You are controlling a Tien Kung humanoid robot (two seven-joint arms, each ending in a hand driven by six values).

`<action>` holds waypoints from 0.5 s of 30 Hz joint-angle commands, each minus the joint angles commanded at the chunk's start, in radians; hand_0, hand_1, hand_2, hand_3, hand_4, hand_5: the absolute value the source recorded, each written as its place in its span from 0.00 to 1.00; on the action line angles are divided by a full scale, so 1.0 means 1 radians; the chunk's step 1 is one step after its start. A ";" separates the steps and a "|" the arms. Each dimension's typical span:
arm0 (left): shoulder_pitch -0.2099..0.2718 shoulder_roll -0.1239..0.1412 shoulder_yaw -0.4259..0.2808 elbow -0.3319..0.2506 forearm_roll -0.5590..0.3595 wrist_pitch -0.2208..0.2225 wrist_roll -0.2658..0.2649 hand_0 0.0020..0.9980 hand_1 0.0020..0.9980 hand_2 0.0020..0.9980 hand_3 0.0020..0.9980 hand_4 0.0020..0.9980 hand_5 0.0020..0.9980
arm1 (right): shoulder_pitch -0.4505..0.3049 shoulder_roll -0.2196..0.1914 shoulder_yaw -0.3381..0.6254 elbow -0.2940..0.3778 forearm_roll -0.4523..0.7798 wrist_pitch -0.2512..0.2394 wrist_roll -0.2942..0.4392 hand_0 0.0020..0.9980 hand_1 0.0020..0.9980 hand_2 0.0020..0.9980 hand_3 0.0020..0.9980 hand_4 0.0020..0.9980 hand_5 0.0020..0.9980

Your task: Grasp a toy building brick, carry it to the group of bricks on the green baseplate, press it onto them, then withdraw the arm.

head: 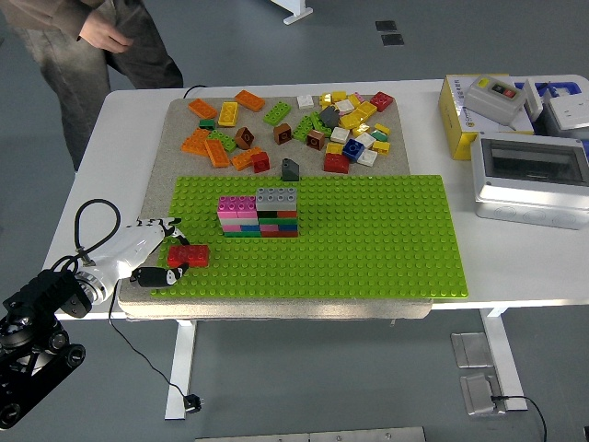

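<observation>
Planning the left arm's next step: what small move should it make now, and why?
Probably lift the red brick slightly and carry it right and forward toward the stacked bricks. The left hand appears shut on it at the green baseplate's near-left corner, apart from the stack, so it is not yet placed.

Baseplate [368, 239]: bright lime green, on a beige mat [184, 120] over a white table [120, 138]. Stacked bricks [259, 215]: pink and grey tops, with pink, blue, green, black and red layers beneath. Single brick [188, 255] at the left: red. Loose bricks [304, 124]: orange, yellow, brown, red, white, green. Left hand [147, 253]: white with black fingertips. Box [460, 115]: yellow.
</observation>
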 joint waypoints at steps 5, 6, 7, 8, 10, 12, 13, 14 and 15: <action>0.002 -0.003 0.002 0.006 -0.007 0.000 -0.005 0.98 0.93 0.94 0.58 0.60 0.25 | 0.000 0.000 -0.001 0.000 0.002 0.001 0.001 0.72 0.71 0.74 0.69 0.39 0.83; 0.002 -0.003 0.003 0.007 -0.008 0.000 -0.006 0.98 0.93 0.94 0.58 0.60 0.25 | 0.000 -0.001 -0.001 0.000 0.002 0.001 0.001 0.72 0.71 0.74 0.69 0.39 0.83; 0.002 -0.003 0.003 0.007 -0.009 0.001 -0.007 0.98 0.93 0.94 0.58 0.60 0.25 | 0.000 -0.001 -0.001 0.000 0.002 0.001 0.001 0.72 0.71 0.74 0.69 0.39 0.83; 0.003 -0.004 0.004 0.008 -0.011 0.001 -0.008 0.98 0.93 0.94 0.58 0.60 0.25 | 0.000 -0.001 -0.001 0.000 0.002 0.001 0.002 0.72 0.71 0.74 0.69 0.39 0.83; 0.004 -0.004 0.004 0.010 -0.014 0.002 -0.011 0.98 0.93 0.94 0.58 0.60 0.25 | 0.000 -0.001 -0.001 0.000 0.001 0.001 0.001 0.72 0.71 0.74 0.69 0.39 0.83; 0.005 -0.005 0.004 0.011 -0.017 0.002 -0.013 0.98 0.93 0.94 0.57 0.59 0.24 | 0.000 -0.001 -0.001 0.000 0.000 0.001 0.001 0.73 0.71 0.73 0.69 0.39 0.82; 0.006 -0.005 0.003 0.011 -0.018 0.003 -0.014 0.98 0.93 0.94 0.57 0.59 0.24 | 0.000 -0.002 -0.002 0.000 0.000 0.001 0.001 0.73 0.71 0.73 0.69 0.39 0.82; 0.007 -0.005 0.003 0.011 -0.018 0.004 -0.015 0.98 0.93 0.94 0.57 0.59 0.24 | 0.000 -0.002 -0.002 0.000 0.001 0.001 0.001 0.73 0.71 0.73 0.69 0.39 0.82; 0.008 -0.004 0.002 0.010 -0.018 0.005 -0.017 0.98 0.93 0.94 0.57 0.59 0.24 | 0.000 -0.002 -0.002 0.000 0.000 0.001 0.001 0.73 0.71 0.73 0.69 0.39 0.82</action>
